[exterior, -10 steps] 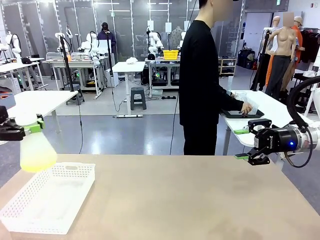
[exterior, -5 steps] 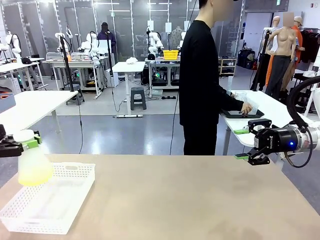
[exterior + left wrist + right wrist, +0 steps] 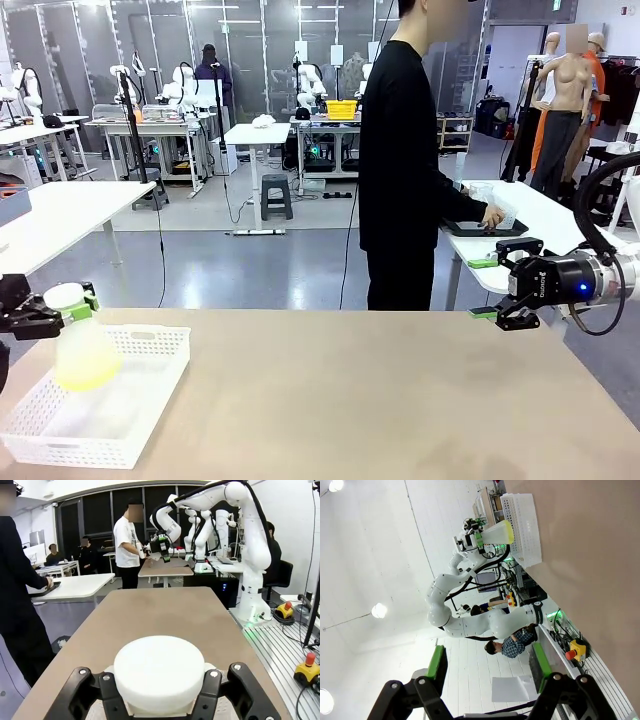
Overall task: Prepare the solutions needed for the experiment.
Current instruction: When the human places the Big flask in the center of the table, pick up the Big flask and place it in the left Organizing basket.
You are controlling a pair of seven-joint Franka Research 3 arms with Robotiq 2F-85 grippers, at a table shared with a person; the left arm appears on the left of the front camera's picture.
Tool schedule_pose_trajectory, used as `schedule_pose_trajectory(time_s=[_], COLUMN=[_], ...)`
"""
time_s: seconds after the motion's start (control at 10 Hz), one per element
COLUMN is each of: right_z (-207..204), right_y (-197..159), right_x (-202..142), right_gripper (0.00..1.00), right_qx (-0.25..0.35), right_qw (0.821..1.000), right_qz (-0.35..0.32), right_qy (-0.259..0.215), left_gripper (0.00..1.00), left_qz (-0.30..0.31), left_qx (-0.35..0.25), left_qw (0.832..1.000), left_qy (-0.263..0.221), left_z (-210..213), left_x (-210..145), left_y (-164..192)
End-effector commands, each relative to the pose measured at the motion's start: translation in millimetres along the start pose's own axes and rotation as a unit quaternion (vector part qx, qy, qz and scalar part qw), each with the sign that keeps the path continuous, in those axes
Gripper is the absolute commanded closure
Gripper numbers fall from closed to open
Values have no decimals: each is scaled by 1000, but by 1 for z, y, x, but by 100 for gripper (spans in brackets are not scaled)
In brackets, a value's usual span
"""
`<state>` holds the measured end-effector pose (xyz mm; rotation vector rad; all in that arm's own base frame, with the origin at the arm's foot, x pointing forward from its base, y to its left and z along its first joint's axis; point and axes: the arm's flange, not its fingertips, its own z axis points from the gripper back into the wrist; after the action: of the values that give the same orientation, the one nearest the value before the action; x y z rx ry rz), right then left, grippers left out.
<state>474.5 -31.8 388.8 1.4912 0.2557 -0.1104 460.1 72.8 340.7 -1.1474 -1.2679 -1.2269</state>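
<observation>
A frosted white conical flask hangs upright over the white mesh basket at the table's near left. The solutions are a little pale yellow-green liquid in its bottom. My left gripper is shut on the flask's neck. In the left wrist view the flask's white top sits between the black fingers. My right gripper hovers open and empty above the table's far right edge. Its green pads stand wide apart, and that view shows the flask and the basket far off.
A person in black stands beyond the table's far edge, hand on a dark tray on a white side table. The tan tabletop stretches bare between the basket and the right arm.
My left gripper has lowered the flask and carried it slightly right, down toward the basket. The right arm has not moved.
</observation>
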Motion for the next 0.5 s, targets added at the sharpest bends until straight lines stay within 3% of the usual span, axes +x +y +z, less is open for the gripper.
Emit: schedule_pose_trajectory(time_s=[0.0, 0.4], right_z=[-1, -1], right_y=[2, 2], right_x=[-2, -2], right_gripper=[17, 17], right_qx=[-1, -1], right_qw=[1000, 1000], right_qz=[2, 2], right_qy=[-2, -2], left_gripper=[100, 100], left_qz=[-11, -24], left_qx=[0, 0], left_qw=[1000, 1000], left_qy=[-9, 7], left_z=[-7, -17], left_x=[-8, -38], left_y=[1, 4])
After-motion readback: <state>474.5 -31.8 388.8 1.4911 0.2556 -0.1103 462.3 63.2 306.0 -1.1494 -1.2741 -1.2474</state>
